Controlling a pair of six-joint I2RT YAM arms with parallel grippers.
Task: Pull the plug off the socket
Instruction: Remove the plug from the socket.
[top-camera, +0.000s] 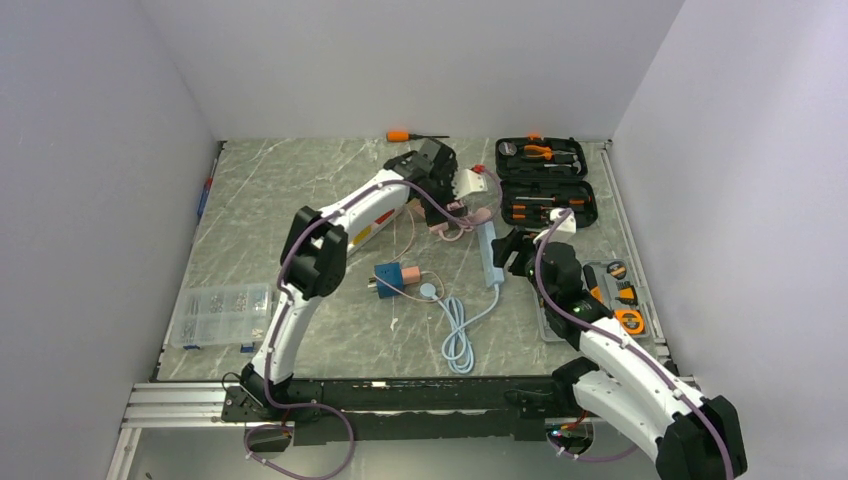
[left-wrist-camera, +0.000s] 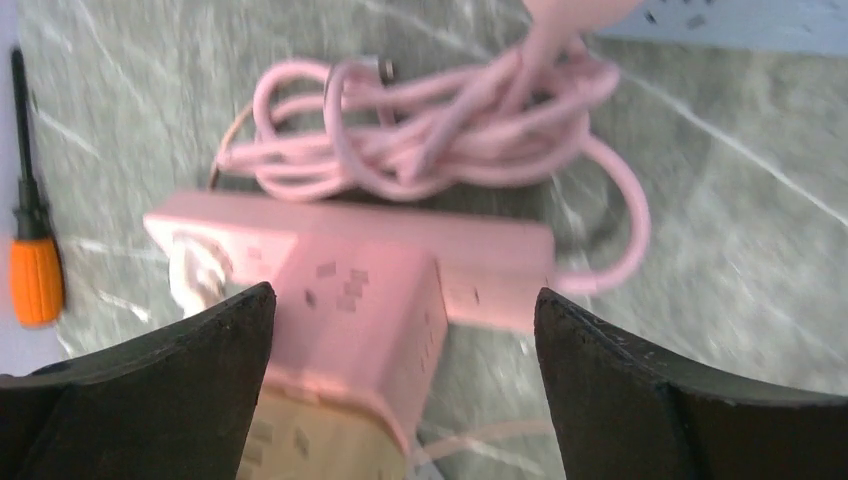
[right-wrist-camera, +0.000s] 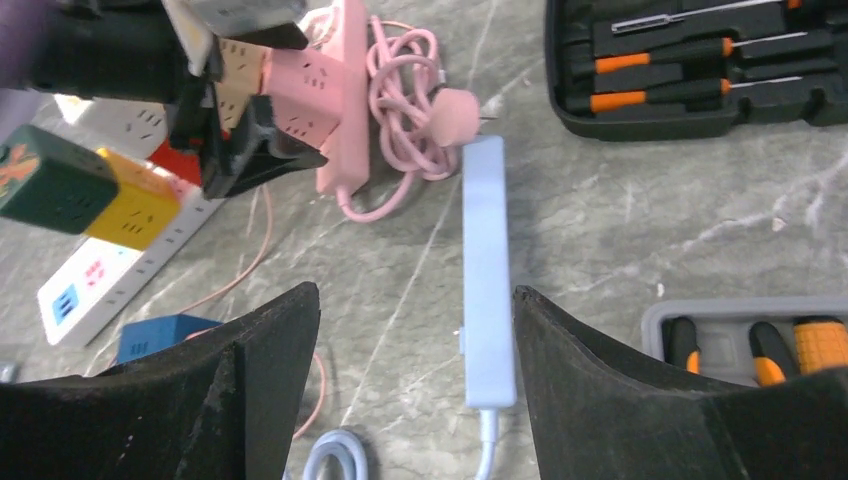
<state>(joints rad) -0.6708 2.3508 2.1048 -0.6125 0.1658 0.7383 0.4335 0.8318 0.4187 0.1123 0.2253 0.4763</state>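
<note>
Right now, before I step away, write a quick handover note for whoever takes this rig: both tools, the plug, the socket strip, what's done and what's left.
Left tool: open, holding nothing, above the pink power strip and its coiled cable.
Right tool: open and empty, above the pale blue socket strip.
Pink plug: lying on the table at the blue strip's far end with a prong showing, so it looks pulled out.
Done: the unplugging, apparently.
Left: confirm the plug is fully free of the socket, then back both arms away.
</note>
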